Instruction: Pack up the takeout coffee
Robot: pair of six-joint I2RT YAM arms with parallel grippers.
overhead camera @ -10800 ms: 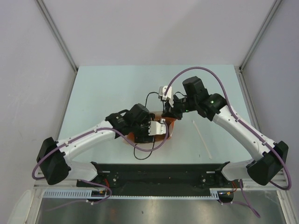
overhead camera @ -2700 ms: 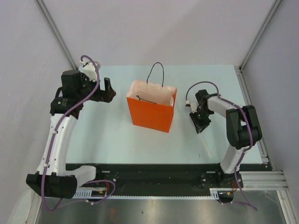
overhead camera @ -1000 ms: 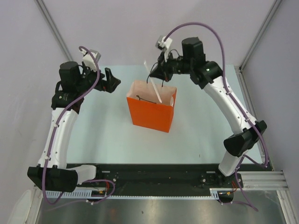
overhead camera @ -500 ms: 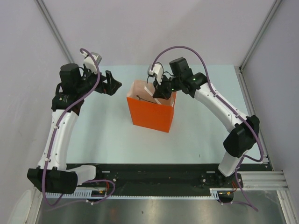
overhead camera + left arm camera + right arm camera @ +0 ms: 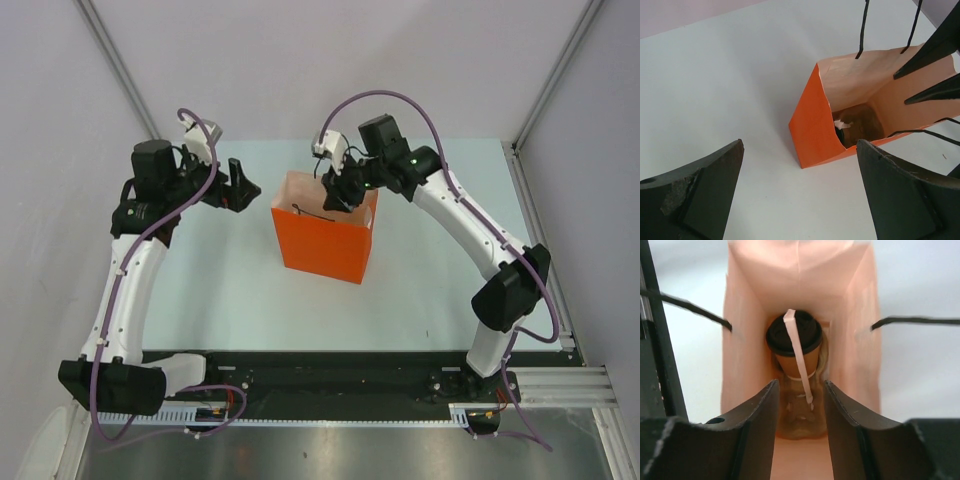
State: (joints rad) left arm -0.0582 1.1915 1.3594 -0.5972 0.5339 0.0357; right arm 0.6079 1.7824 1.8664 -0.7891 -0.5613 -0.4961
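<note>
The takeout coffee stands at the bottom of the orange paper bag (image 5: 318, 245). In the right wrist view I see its black lid (image 5: 807, 335) and tan cup body (image 5: 790, 365). A white paper-wrapped straw (image 5: 799, 360) leans across the lid inside the bag. My right gripper (image 5: 340, 192) hovers over the bag's mouth, jaws open and clear of the straw (image 5: 800, 388). My left gripper (image 5: 240, 186) is open and empty, up to the left of the bag (image 5: 815, 135). The left wrist view shows only a dark glimpse of the cup (image 5: 842, 134).
The bag's black cord handles (image 5: 695, 307) stand up on both sides of the right gripper. The table (image 5: 220, 290) is pale and bounded by grey walls and slanted frame posts (image 5: 120, 75). The right gripper's fingers (image 5: 932, 47) reach into the left wrist view's top right.
The right gripper carried the straw from the table to above the bag, lowered it inside and now no longer grips it. The left gripper moved up and left, and is now beside the upright bag.
</note>
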